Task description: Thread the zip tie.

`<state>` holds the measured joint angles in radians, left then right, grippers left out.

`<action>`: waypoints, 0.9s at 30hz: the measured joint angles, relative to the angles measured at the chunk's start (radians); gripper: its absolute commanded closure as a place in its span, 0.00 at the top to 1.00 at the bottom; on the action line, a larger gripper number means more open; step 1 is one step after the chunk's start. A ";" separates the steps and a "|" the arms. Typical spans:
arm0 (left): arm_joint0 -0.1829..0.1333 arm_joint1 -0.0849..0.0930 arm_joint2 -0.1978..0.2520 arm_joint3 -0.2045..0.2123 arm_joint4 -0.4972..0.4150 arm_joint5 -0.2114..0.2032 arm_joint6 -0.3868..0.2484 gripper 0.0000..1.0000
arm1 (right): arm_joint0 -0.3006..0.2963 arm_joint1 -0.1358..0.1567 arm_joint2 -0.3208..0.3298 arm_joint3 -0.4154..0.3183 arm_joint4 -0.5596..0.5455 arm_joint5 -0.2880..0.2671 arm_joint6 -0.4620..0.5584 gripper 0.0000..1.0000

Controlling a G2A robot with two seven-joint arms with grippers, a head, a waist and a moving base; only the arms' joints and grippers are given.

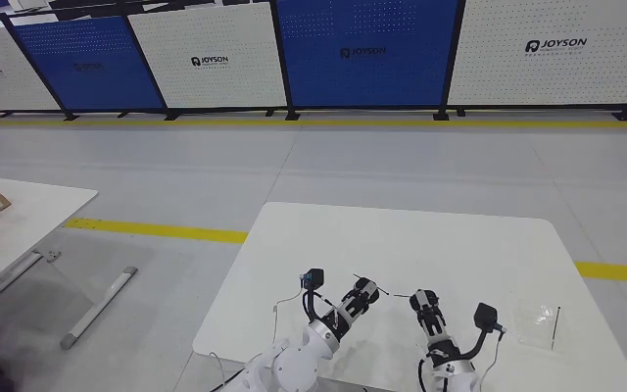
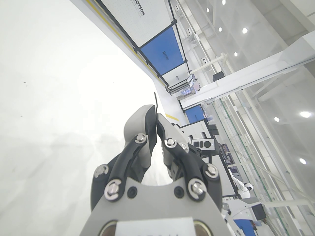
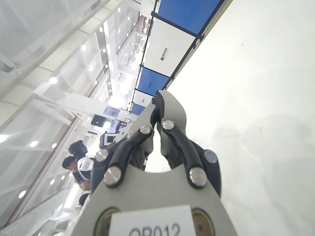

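Two thin black zip ties point at each other in the short gap between my two grippers, just above the white table (image 1: 411, 235) near its front edge. My left gripper (image 1: 367, 286) is shut on the middle of one. In the left wrist view a short black tip of that zip tie (image 2: 155, 99) sticks out past the closed left gripper (image 2: 156, 117). My right gripper (image 1: 421, 297) is shut on the other one. In the right wrist view a small black piece of that zip tie (image 3: 153, 101) shows at the closed right gripper (image 3: 157, 98).
A clear plastic bag (image 1: 537, 325) lies on the table's right side with another black zip tie (image 1: 556, 328) at its edge. A second white table (image 1: 39, 211) stands off to the left across the floor.
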<state>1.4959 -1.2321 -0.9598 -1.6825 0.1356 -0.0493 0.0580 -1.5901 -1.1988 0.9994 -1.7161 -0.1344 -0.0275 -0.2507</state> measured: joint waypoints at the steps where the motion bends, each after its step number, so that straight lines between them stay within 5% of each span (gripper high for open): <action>1: 0.000 0.000 0.000 0.000 0.000 0.000 0.000 0.00 | 0.005 -0.003 -0.004 0.004 -0.001 0.004 0.000 0.00; 27: 0.000 0.000 0.000 0.000 0.000 0.000 0.000 0.00 | -0.010 -0.020 0.027 0.015 -0.030 -0.010 0.031 0.00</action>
<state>1.4959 -1.2321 -0.9598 -1.6825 0.1356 -0.0493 0.0580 -1.6002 -1.2191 1.0260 -1.7016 -0.1640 -0.0376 -0.2198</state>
